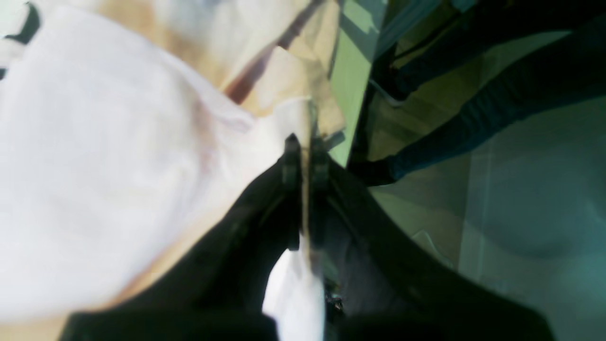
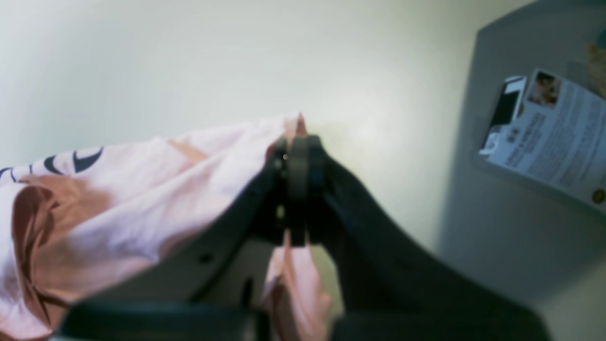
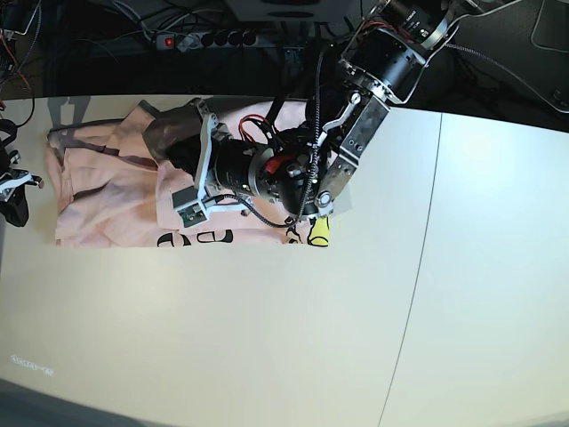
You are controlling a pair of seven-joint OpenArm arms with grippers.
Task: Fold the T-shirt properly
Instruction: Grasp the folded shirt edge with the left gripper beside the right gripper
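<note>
black T-shirt [image 3: 133,191] lettering, printed sheet [image 2: 544,137], perhaps too blurred, unreadable

The pale pink T-shirt [image 3: 107,191] lies rumpled on the table, black lettering showing along its near edge.

The left gripper [image 1: 305,142] has its two black fingers pressed together on a thin edge of the pale pink T-shirt [image 1: 94,156], which spreads blurred across the left of the view with a scrap of black print at the top left corner. More cloth shows below, between the fingers. Beside the fingertips runs the pale bench [image 1: 352,80] edge, with floor [image 1: 530,203] beyond.
</note>
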